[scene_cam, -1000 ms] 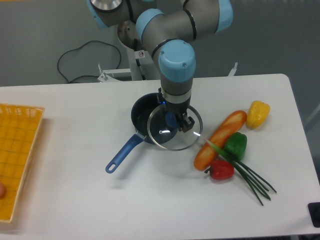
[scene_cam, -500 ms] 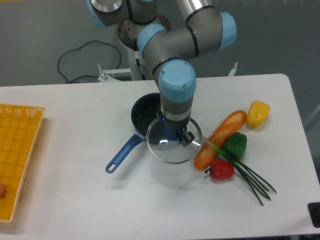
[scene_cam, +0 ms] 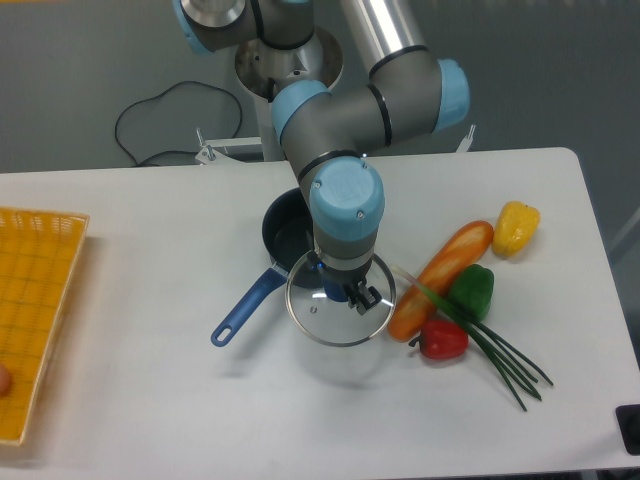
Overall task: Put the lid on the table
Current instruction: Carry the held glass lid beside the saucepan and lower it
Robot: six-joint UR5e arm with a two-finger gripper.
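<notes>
The round clear glass lid (scene_cam: 322, 318) with a thin metal rim hangs above the white table (scene_cam: 200, 400), just in front of the dark blue saucepan (scene_cam: 285, 235). My gripper (scene_cam: 345, 292) points straight down and is shut on the lid's blue centre knob, which its fingers mostly hide. The lid overlaps the pan's near rim in this view and reaches close to the bread loaf on its right.
The saucepan's blue handle (scene_cam: 245, 308) points front-left. Right of the lid lie a bread loaf (scene_cam: 445, 275), a green pepper (scene_cam: 471, 290), a red pepper (scene_cam: 441, 340), green onions (scene_cam: 500, 358) and a yellow pepper (scene_cam: 516, 226). A yellow-orange woven tray (scene_cam: 35, 300) sits at the left edge.
The gripper has carried the lid off the saucepan, toward the table's front and slightly left. The pan's inside now shows less.
</notes>
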